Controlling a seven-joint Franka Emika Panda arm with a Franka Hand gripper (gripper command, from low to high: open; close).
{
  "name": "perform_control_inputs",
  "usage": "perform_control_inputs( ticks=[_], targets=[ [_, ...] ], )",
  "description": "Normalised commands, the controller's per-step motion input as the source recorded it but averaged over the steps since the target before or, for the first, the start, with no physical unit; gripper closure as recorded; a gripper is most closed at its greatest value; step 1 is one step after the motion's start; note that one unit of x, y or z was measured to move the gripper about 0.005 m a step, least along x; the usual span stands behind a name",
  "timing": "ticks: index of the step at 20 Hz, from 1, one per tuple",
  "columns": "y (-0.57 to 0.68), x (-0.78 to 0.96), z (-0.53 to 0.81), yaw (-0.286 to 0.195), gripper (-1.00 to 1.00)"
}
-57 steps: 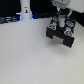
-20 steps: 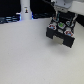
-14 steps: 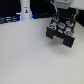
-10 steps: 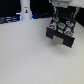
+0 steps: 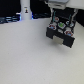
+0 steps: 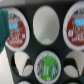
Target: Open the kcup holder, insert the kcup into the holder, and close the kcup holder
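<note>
The black kcup holder (image 5: 63, 39) stands at the back on the exterior view's right, with its pod tray exposed on top. My gripper (image 5: 60, 20) hangs low over that tray, under the white arm. The wrist view looks straight down on the tray (image 6: 30, 49). There the kcup (image 6: 47, 68), with its green top, sits in a round slot between two pale shapes. I cannot tell whether those shapes are my fingers or empty slots. In the exterior view a small green spot, the kcup (image 5: 60, 24), shows just under the gripper.
Two white-and-red-topped pods (image 6: 15, 29) (image 6: 77, 26) fill slots on either side of an empty pale slot (image 6: 46, 23). A white bottle-like object (image 5: 25, 10) and dark clutter stand along the back at the exterior view's left. The pale tabletop (image 5: 30, 55) spreads in front.
In the earliest frame the arm was already low at the holder's tray. Over the last second it has shifted to the left.
</note>
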Motion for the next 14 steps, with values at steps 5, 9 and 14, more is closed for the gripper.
perform_control_inputs(
  ticks=[5, 9, 14],
  targets=[
    [-0.26, 0.80, 0.01, 0.013, -1.00],
    [-0.09, 0.81, -0.07, 0.031, -1.00],
    [0.12, 0.60, -0.19, 0.097, -1.00]
  ],
)
